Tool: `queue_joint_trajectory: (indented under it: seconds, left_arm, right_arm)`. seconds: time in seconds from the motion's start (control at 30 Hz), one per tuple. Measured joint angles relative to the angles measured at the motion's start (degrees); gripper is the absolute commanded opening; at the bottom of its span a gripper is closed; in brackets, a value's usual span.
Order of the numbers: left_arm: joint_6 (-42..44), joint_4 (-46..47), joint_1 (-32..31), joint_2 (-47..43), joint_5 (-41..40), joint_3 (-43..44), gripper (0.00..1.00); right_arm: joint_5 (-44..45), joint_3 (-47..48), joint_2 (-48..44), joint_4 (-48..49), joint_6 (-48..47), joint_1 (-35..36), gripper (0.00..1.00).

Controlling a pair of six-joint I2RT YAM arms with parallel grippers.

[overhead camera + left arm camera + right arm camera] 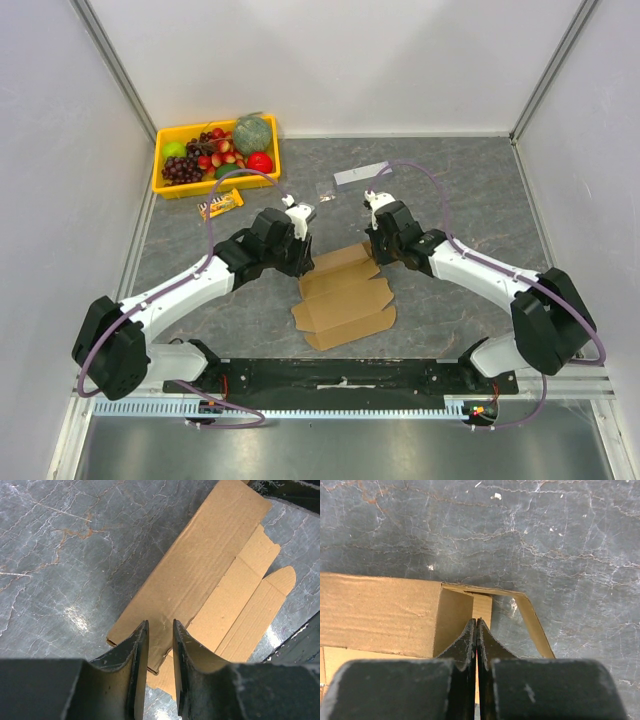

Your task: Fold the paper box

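Top external: paper box (345, 300) between both jaws.

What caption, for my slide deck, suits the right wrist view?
The right gripper pinches an end flap of the paper box on the marbled table.

Yellow fruit tray (186, 190), snack bar (220, 204), grey strip (360, 175)

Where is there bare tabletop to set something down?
Bare table lies far right, between the grey strip and the right wall, and left, between the snack bar and the left arm. Crowded: the centre around the paper box, and the fruit tray corner.
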Motion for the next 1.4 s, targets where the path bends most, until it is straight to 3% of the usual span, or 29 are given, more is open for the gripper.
queue_joint_trajectory:
  seconds: [0.4,1.4]
  left_arm:
    - [0.0,0.0,0.0,0.1,0.0,-0.1,0.30]
    - [-0.5,1.1,-2.5,1.0,0.0,-1.3,0.27]
  right_arm:
    - [-6.6,-3.8,0.4,5.2,1.9,-2.0,0.00]
    - [-33.4,-12.3,1.3,23.2,11.7,-12.2,0.02]
